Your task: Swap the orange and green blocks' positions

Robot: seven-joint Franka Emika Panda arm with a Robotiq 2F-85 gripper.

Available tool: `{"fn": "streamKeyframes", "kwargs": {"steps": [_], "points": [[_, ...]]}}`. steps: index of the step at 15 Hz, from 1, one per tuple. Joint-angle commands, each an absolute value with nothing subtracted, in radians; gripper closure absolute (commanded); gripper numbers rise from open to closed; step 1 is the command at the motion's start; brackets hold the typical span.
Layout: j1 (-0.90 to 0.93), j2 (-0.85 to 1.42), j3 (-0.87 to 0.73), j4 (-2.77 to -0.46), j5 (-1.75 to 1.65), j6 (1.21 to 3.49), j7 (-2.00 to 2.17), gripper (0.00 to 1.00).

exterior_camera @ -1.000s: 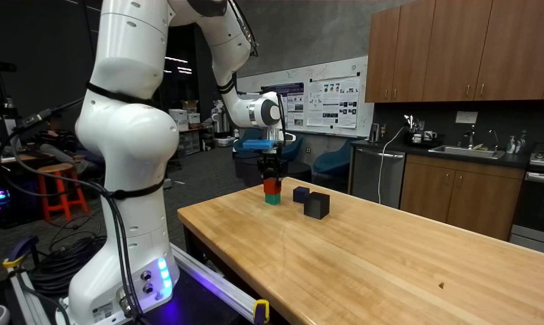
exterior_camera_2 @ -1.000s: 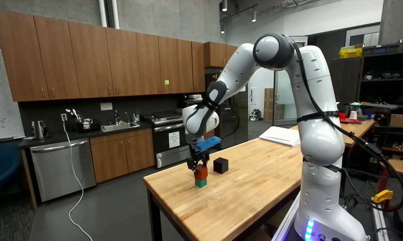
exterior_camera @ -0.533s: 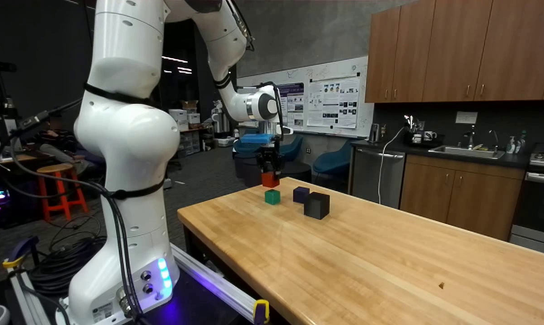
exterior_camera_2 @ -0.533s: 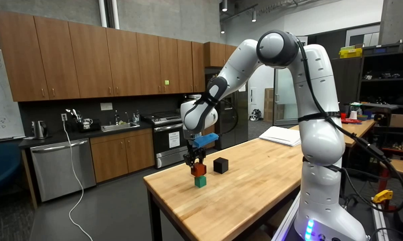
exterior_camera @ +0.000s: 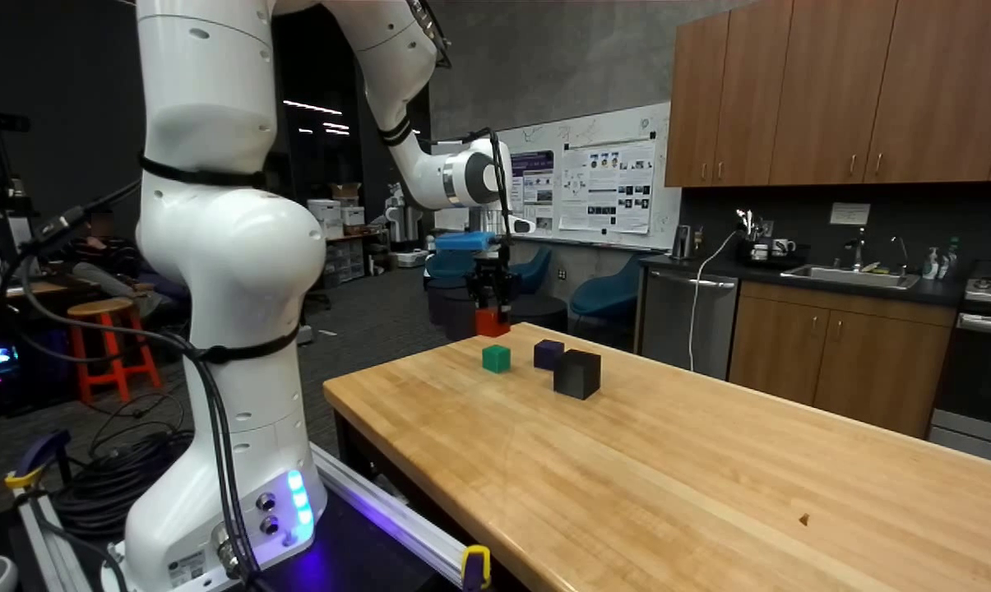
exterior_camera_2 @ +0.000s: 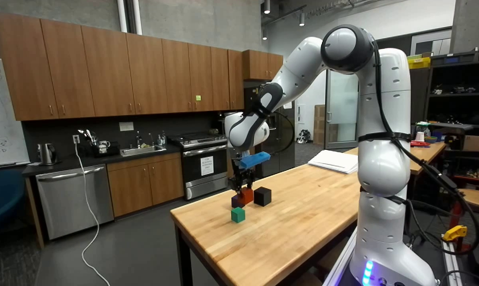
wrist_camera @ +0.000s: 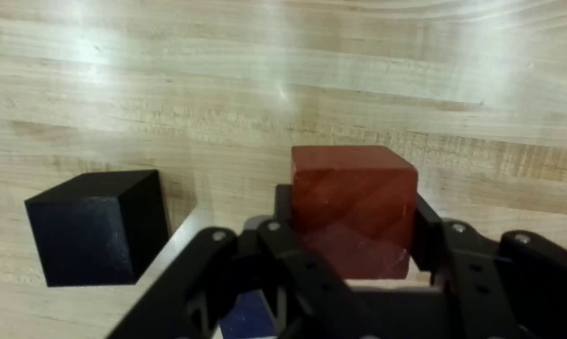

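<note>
The orange block (exterior_camera: 492, 323), a red-orange cube, is held in the air in my gripper (exterior_camera: 493, 309). In the wrist view the two fingers of the gripper (wrist_camera: 351, 223) press on opposite sides of the orange block (wrist_camera: 354, 202). The block also shows in an exterior view (exterior_camera_2: 246, 196), in front of the black block's side. The green block (exterior_camera: 496, 358) stands alone on the wooden table, also seen in an exterior view (exterior_camera_2: 238, 215). The green block is out of view in the wrist view. The gripper is above and apart from it.
A dark blue block (exterior_camera: 548, 354) stands near the green block, partly hidden by the held block in an exterior view (exterior_camera_2: 236, 201). A larger black block (exterior_camera: 577, 375) stands beside it; in the wrist view the black block (wrist_camera: 83, 240) is left of the fingers. White papers (exterior_camera_2: 334, 161) lie farther along the table.
The orange block, earlier on top of the green block, has been lifted off in my gripper. The green block has stayed put.
</note>
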State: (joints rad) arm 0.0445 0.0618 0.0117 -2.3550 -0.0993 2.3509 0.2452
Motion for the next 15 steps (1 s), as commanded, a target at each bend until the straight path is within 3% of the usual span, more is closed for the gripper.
{"fn": "streamKeyframes", "kwargs": {"steps": [1, 15], "points": [[0.025, -0.008, -0.002, -2.448, -0.109, 2.350, 0.262, 0.69], [-0.005, 0.089, -0.027, -2.497, -0.104, 2.509, 0.282, 0.69]]}}
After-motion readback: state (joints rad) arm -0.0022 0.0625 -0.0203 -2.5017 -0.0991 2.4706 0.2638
